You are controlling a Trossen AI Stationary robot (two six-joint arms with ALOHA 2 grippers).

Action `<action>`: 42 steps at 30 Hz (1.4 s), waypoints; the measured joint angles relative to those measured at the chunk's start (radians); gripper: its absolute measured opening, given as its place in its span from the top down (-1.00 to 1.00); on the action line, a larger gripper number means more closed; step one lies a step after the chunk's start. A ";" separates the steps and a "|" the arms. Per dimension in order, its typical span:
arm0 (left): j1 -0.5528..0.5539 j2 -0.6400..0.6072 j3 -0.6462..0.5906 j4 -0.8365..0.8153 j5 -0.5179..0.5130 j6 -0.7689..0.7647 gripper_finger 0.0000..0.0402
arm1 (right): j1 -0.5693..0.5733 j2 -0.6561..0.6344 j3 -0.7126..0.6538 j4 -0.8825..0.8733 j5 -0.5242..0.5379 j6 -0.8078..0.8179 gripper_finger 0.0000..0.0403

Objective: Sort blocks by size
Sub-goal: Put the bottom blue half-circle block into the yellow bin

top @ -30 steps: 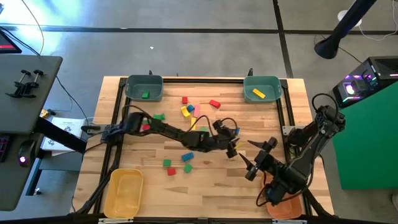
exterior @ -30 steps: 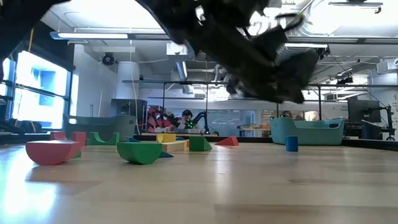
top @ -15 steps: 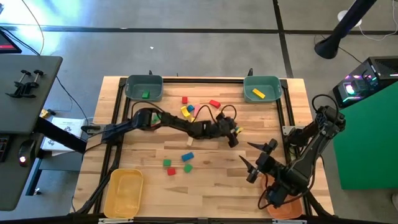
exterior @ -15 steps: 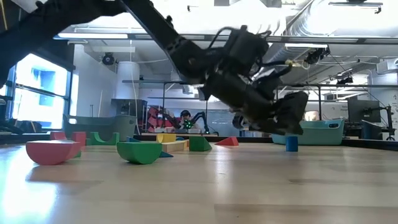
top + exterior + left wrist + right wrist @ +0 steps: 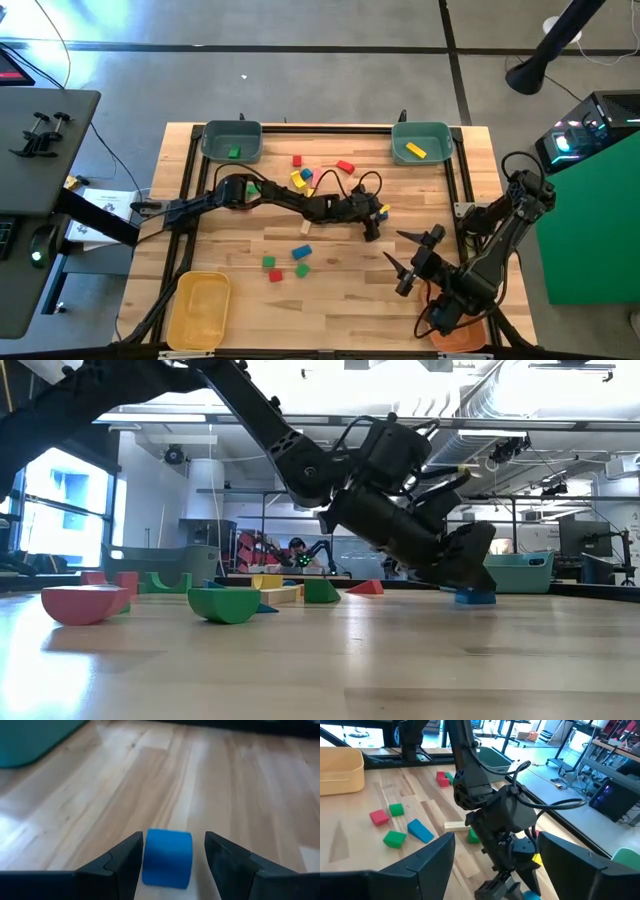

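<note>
1. Pale wooden table [image 5: 340, 300], blocks scattered across its middle
2. Blue block [image 5: 167, 858] lies between the left gripper [image 5: 172, 862] fingers, spread, not yet clamping
3. Right gripper [image 5: 410, 260] waits nearby, fingers spread, empty

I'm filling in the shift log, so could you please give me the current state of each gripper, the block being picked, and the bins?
left gripper: open, fingers either side of the blue block
blue block: on the table, not lifted
right gripper: open, waiting, empty
left teal bin: holds a green block
right teal bin: holds a yellow block
yellow bin: looks empty
</note>
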 joint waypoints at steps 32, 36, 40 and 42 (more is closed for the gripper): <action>-0.035 -0.048 -0.002 -0.146 -0.048 0.073 0.44 | 0.001 0.001 0.001 0.018 -0.003 -0.067 -0.40; -0.079 -0.132 -0.004 -0.264 -0.187 0.135 0.44 | 0.001 0.001 0.001 0.020 -0.005 -0.064 -0.40; -0.132 -0.223 -0.001 -0.360 -0.340 0.152 0.45 | 0.007 0.005 0.001 0.020 0.004 -0.069 -0.40; -0.158 -0.263 -0.002 -0.425 -0.403 0.172 0.45 | 0.007 0.006 0.001 0.004 0.018 -0.070 -0.40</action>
